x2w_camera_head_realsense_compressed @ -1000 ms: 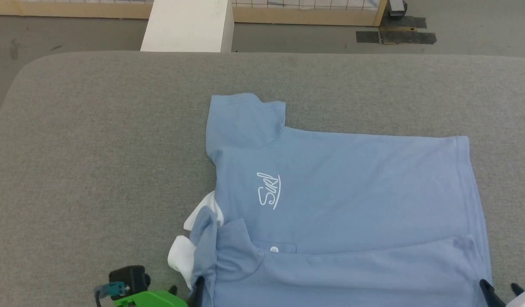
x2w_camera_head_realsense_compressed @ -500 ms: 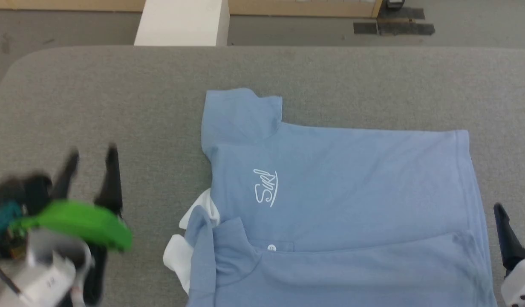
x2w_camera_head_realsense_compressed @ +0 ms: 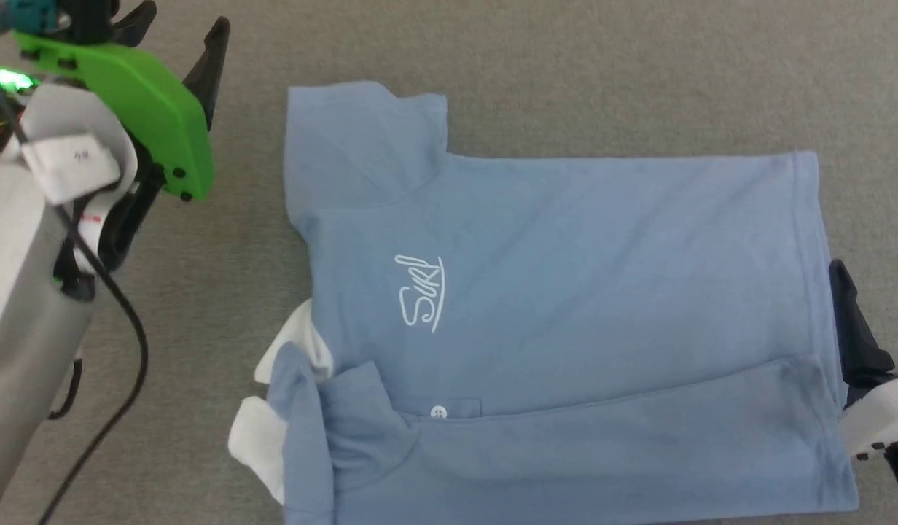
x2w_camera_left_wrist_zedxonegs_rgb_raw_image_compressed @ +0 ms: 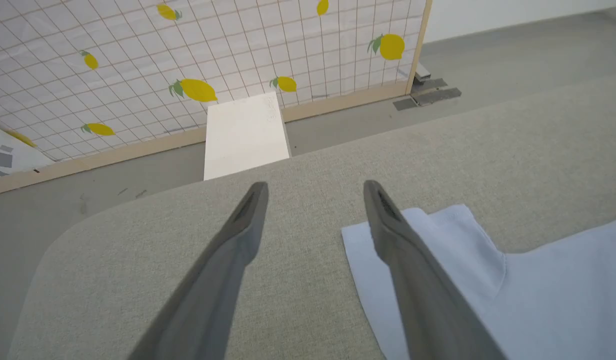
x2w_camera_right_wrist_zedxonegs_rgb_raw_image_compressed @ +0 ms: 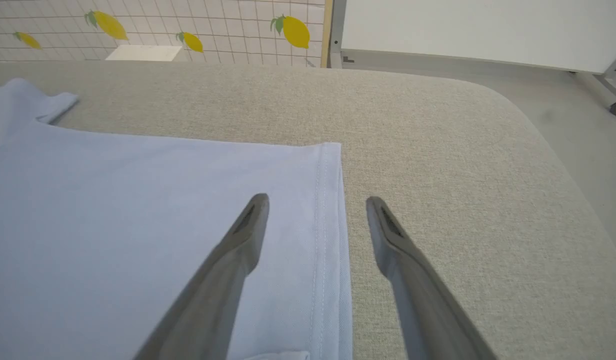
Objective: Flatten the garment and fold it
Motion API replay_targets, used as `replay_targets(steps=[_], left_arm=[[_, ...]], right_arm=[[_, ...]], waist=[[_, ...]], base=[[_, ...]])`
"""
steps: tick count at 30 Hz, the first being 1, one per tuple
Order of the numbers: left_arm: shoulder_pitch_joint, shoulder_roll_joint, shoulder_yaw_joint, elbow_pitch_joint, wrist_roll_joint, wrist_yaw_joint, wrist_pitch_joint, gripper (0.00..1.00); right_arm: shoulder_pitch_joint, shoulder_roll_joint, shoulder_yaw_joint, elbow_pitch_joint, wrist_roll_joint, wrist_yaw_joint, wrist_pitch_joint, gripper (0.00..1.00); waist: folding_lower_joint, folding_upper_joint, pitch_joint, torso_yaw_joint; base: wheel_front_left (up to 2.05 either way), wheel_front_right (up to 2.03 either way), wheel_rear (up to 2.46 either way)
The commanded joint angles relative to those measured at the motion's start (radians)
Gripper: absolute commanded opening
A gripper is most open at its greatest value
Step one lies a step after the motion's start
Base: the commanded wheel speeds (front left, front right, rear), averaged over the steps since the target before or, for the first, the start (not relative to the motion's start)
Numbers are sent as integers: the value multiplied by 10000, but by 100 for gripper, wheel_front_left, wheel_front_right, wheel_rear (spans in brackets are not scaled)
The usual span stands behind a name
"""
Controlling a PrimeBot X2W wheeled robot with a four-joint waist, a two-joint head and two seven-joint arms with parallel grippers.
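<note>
— Where's the garment from your end?

— On my head view it lies flat on the grey desk, collar end to the left, hem to the right. The near long edge is folded over onto the body. The far sleeve sticks out flat at the far left. White collar parts bunch at the near left corner, and I can see the script logo and one white button.

— And the left gripper?

— Its fingers are spread wide with nothing between them, at the far left and just beside that sleeve. In its wrist view one finger crosses the sleeve's corner and the other is over bare desk. I can't tell whether either touches.

— The right gripper?

— Also spread wide and empty, at the right end. It straddles the hem: one finger over the blue cloth, the other over bare desk. I can't tell there whether it touches.
</note>
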Motion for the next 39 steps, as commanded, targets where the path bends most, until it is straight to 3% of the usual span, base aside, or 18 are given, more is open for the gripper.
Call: replay_targets(steps=[1,5,11,18,19,20,21,28,34,39], left_arm=[[-367,-30,-110,261,-69,-239,223,100],[-901,-30,-381,954,-179,-767,737,100],[-1182,92,-664,1733,-235,-1068,1400,100],[-1213,142,-716,2320,-230,-843,1717,100],[-1199,141,-743,2371,-231,-838,1757,92],[-1173,119,-774,2417,-271,-876,1790,18],[-1126,76,-785,2457,-379,-916,1864,0],[-970,-23,-836,2471,-554,-1054,1743,0],[-836,-66,-845,2462,-611,-1022,1601,0],[-871,-132,-908,2342,-613,-996,1629,0]], right_arm=[[-252,-1,68,-24,-12,-17,-91,100],[-437,-12,203,5,1,-17,-91,100],[-600,40,247,-4,34,-17,-123,100],[-666,100,144,-125,26,-17,-72,100],[-675,107,129,-145,26,-17,-65,100],[-686,115,103,-172,23,-17,-49,100],[-695,123,76,-197,16,-17,-31,100],[-1197,-324,164,-575,46,-17,262,100],[-3345,-1853,353,-859,689,-17,1274,100],[-5554,-2833,864,-8,1454,-17,2996,100]], waist=[[-1,0,784,-642],[-1,0,1212,-923],[-1,0,1739,-1245],[-1,0,2140,-1421],[-1,0,2168,-1426],[-1,0,2194,-1423],[-1,0,2204,-1410],[-1,0,1995,-1224],[-1,0,1685,-1099],[-1,0,1732,-855]], base=[[0,0,0],[0,0,0],[0,0,0],[0,0,0],[0,0,0],[0,0,0],[0,0,0],[0,0,0],[0,0,0],[0,0,0]])
